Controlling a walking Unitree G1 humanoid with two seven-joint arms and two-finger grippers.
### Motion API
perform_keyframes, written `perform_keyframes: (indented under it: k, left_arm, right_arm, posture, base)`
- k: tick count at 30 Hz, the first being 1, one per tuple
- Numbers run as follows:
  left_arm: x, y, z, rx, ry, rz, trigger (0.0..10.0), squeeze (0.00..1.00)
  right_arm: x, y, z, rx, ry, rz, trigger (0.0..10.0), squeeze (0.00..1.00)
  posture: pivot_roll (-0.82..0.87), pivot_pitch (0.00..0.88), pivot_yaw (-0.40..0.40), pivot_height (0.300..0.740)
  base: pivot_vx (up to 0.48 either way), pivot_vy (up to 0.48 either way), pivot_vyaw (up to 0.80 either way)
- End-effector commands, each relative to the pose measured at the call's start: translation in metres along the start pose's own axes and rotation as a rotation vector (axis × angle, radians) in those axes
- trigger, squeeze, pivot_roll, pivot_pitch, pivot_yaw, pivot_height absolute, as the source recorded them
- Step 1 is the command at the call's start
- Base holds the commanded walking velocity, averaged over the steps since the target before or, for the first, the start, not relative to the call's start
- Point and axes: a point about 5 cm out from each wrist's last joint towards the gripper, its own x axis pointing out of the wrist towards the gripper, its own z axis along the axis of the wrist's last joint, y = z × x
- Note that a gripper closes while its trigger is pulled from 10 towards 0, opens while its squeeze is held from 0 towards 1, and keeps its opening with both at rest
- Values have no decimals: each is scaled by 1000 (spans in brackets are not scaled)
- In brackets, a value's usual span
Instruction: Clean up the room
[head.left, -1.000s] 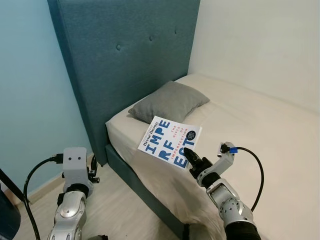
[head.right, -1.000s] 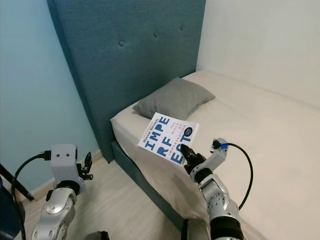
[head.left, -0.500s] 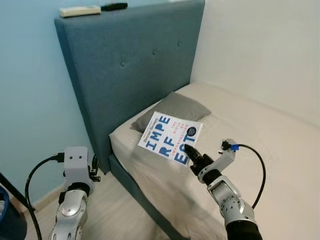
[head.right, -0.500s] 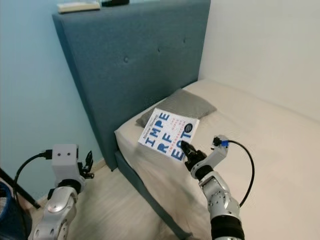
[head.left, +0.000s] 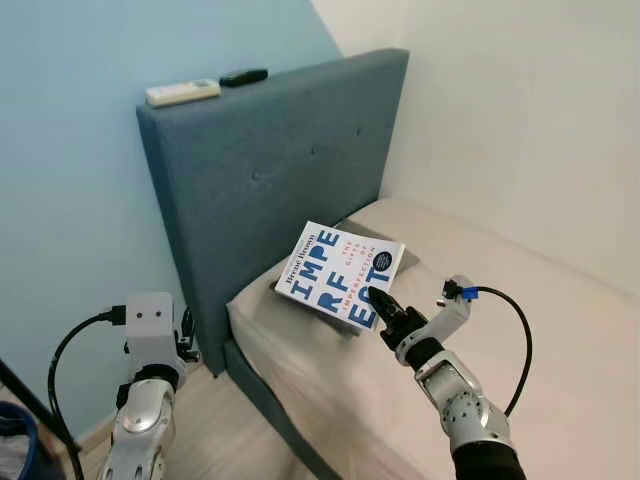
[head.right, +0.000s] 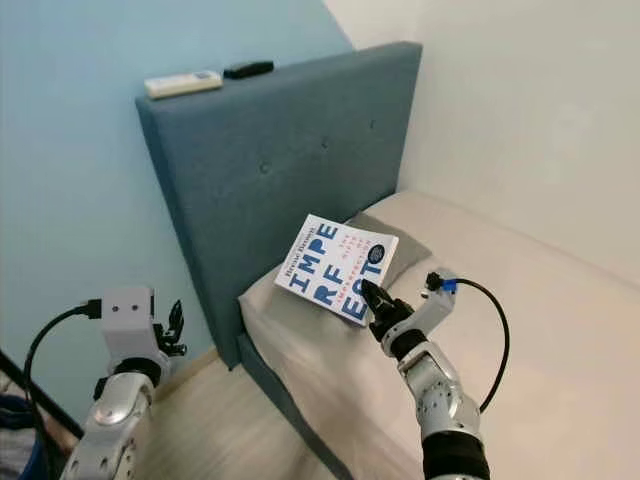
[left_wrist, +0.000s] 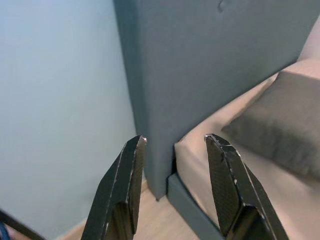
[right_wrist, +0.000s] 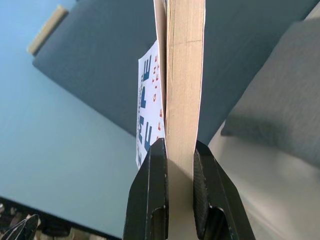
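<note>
Right tool (head.left: 381, 307) clamping book (head.left: 339, 274) corner, cover up, spine away from headboard (head.left: 270, 190)

- The book (head.left: 342, 277) has a white cover with big blue block letters and small red lettering.
- The headboard (head.left: 270, 190) is teal-blue tufted fabric.
- The pillow (head.right: 398, 252) is grey.
- The bed (head.left: 520, 320) sheet is beige.
- The left wall (head.left: 70, 180) is pale blue; the far right wall (head.left: 520, 110) is off-white.
- On the headboard lie a cream remote (head.left: 182, 92) and a black remote (head.left: 243, 76).
- The floor (head.right: 220, 430) is light wood.
- The right pincer (right_wrist: 176, 195) has black fingers.
</note>
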Motion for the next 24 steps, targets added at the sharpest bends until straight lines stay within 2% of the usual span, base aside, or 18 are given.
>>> perform_keyframes:
  k: [1, 11, 17, 19, 24]
  left_arm:
    - [-2, 1, -4, 7, 15, 3, 10000, 0]
    - [-3, 3, -5, 11, 18, 5, 10000, 0]
    - [-3, 0, -7, 3, 21, -7, 10000, 0]
    - [-4, -2, -8, 3, 23, -17, 10000, 0]
    - [-5, -4, -10, 11, 29, -19, 10000, 0]
  right_arm:
    - [-1, 2, 2, 2, -18, 17, 10000, 0]
    - [-3, 2, -1, -17, -2, 11, 10000, 0]
    - [-3, -1, -2, -91, -12, -19, 10000, 0]
    - [-4, -7, -2, -156, -14, -78, 10000, 0]
    - [-5, -12, -4, -201, -13, -119, 10000, 0]
  posture:
    - [16, 73, -77, 740]
    - [13, 72, -76, 740]
    - [12, 70, -80, 740]
    - [12, 73, -80, 740]
    - [9, 75, -81, 740]
  base:
    - [0, 0, 0]
    - [0, 0, 0]
    - [0, 0, 0]
    - [0, 0, 0]
    - [0, 0, 0]
